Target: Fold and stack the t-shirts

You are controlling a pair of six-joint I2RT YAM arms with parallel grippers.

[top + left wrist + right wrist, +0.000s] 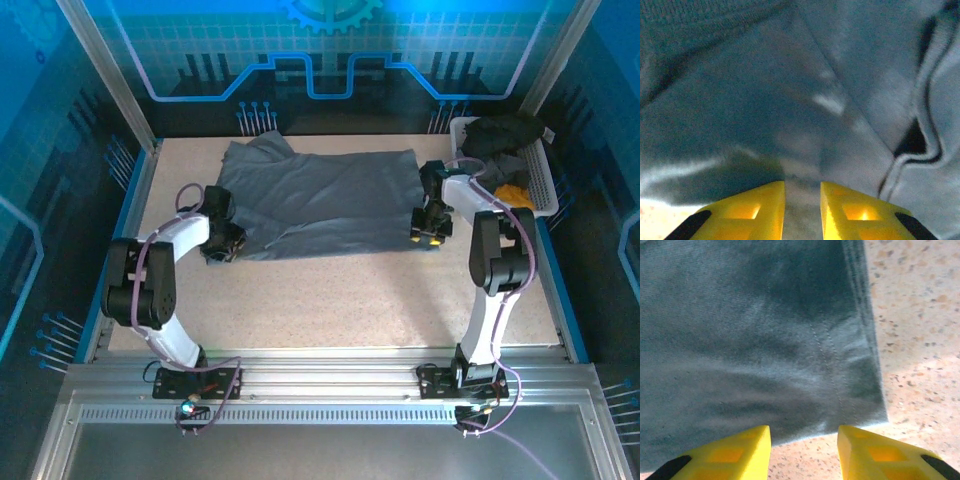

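A large dark slate-grey t-shirt (320, 200) lies spread on the table's far half. My left gripper (222, 243) is at its near left corner. In the left wrist view the yellow fingers (760, 205) stand close together with a strip of the shirt's cloth (790, 90) running between them, so the left gripper (802, 186) is partly open over it. My right gripper (428, 228) is at the near right corner. In the right wrist view the right gripper (804, 432) is open over bare table, the shirt's hem corner (860, 405) just ahead of its tips.
A white lattice basket (540, 175) stands at the back right, holding a black shirt (505, 132), a lighter grey one (500, 168) and an orange-yellow one (513, 195). Speckled table (330, 300) lies bare between the shirt and the arm bases.
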